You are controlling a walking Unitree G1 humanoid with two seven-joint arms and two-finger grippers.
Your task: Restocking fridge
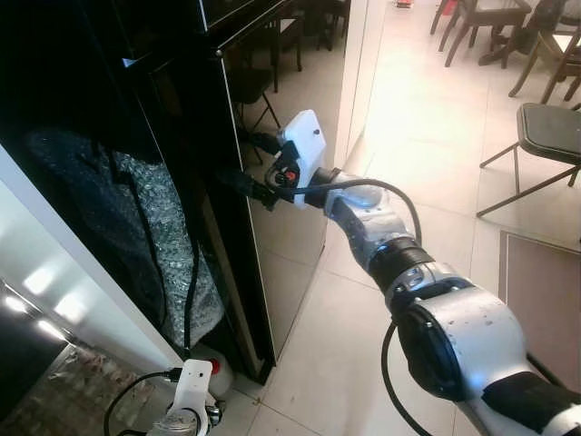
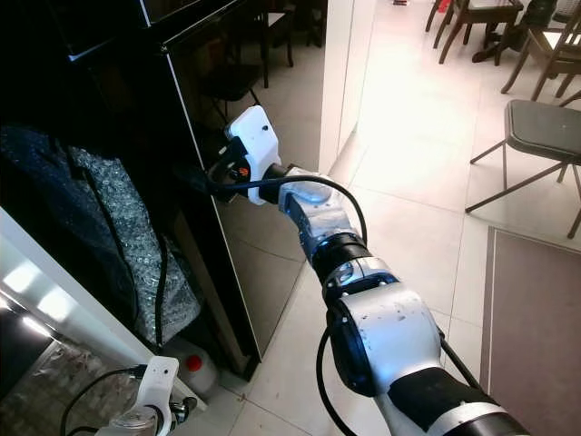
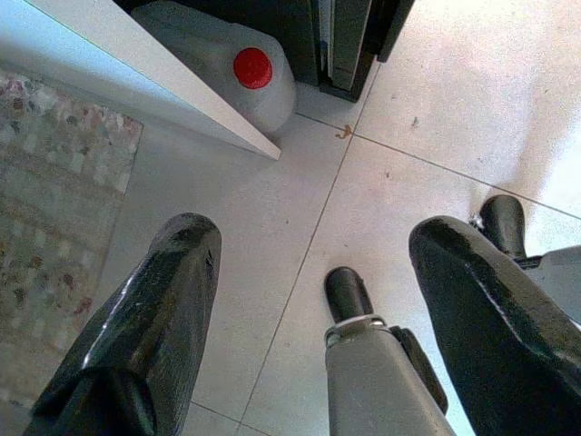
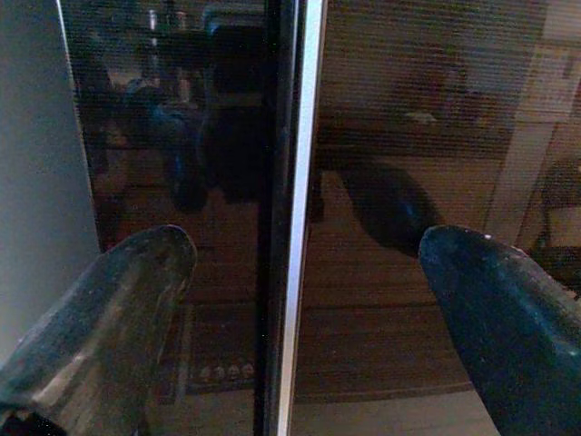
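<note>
My right tool (image 1: 257, 168) at black fridge (image 1: 195, 136) door edge, fingers spread, seemingly straddling it, contact unclear | my left tool (image 3: 309, 300) hangs low, fingers apart over floor (image 3: 436, 91) | 1 red-capped jug (image 3: 238, 73) by fridge base, clearest in left wrist cam | approx 4 chairs (image 1: 545, 136) behind

Glossy pale tiled floor (image 1: 427, 136), wooden dining chairs (image 1: 481, 27), patterned rug (image 3: 45, 182)

The right arm (image 1: 454, 327) is built of rounded silver segments joined by black rings, with a black cable looping along it. A white wrist housing (image 1: 303, 150) bears a small red button. Each gripper has two long, glossy black fingers (image 3: 145, 327). The grey legs end in black feet (image 3: 349, 292).
</note>
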